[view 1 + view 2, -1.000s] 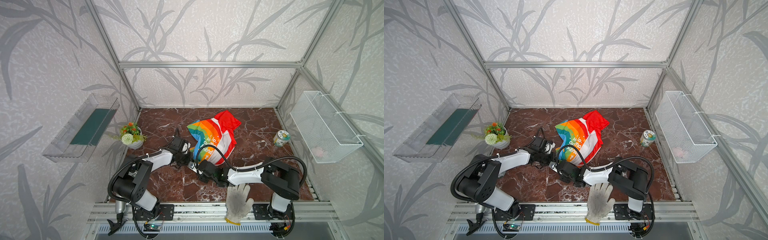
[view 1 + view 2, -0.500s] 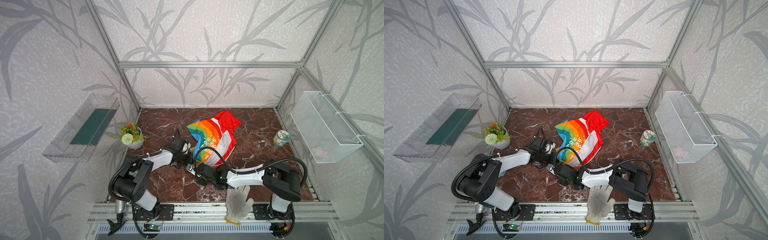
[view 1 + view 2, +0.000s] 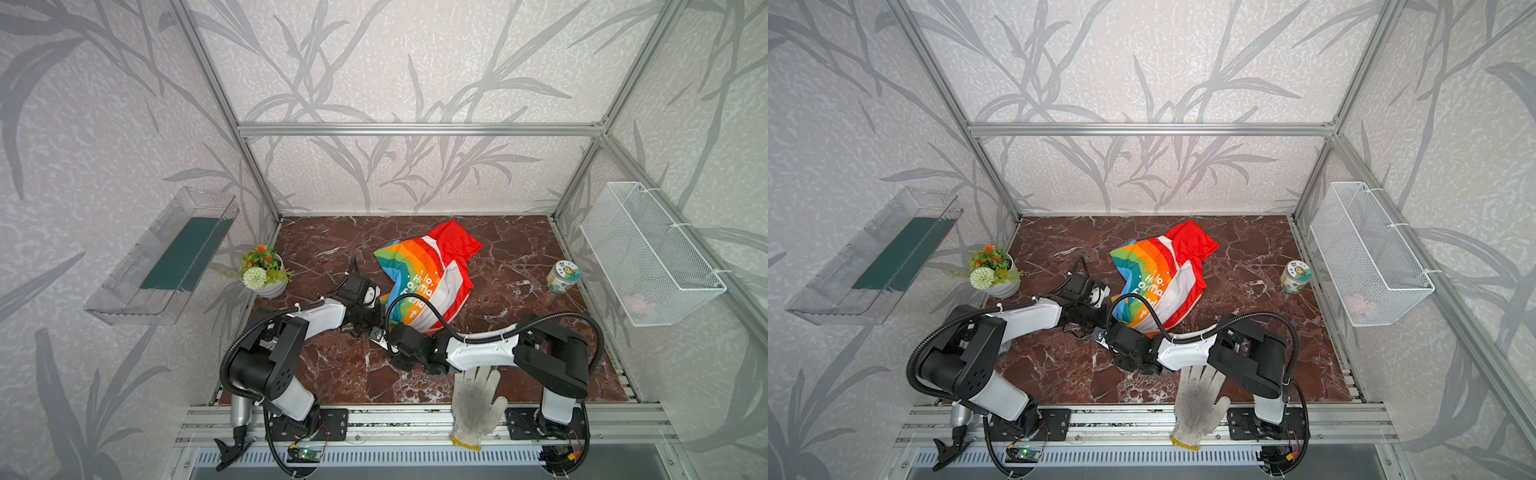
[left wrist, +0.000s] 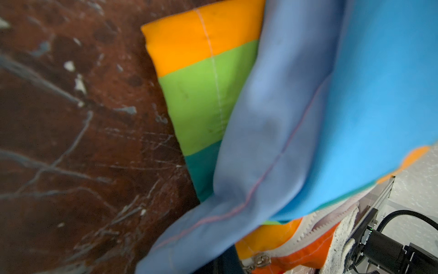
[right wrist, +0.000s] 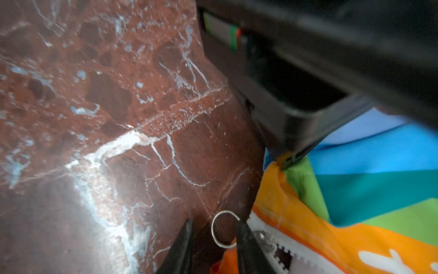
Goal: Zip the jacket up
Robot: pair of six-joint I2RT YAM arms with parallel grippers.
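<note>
The rainbow-striped jacket (image 3: 428, 282) (image 3: 1163, 282) lies bunched mid-table, red hood toward the back. My left gripper (image 3: 376, 322) (image 3: 1098, 322) is shut on the jacket's lower corner; in the right wrist view its black tip (image 5: 288, 159) pinches the orange and green fabric. My right gripper (image 3: 384, 338) (image 5: 214, 239) meets it from the front, low over the table, with its jaws apart. The metal ring pull (image 5: 213, 231) lies between the fingers, resting against one of them. The slider (image 5: 265, 239) (image 4: 259, 259) sits at the bottom end of the white zipper teeth (image 4: 315, 225).
A dirty white work glove (image 3: 476, 401) hangs over the front edge by the right arm's base. A flower pot (image 3: 264, 272) stands at the left, a small jar (image 3: 563, 276) at the right. A wire basket (image 3: 648, 253) and a clear tray (image 3: 166, 257) hang on the side walls.
My right gripper has edged slightly toward the front of the table, and its jaws have spread wider. The left gripper keeps its hold.
</note>
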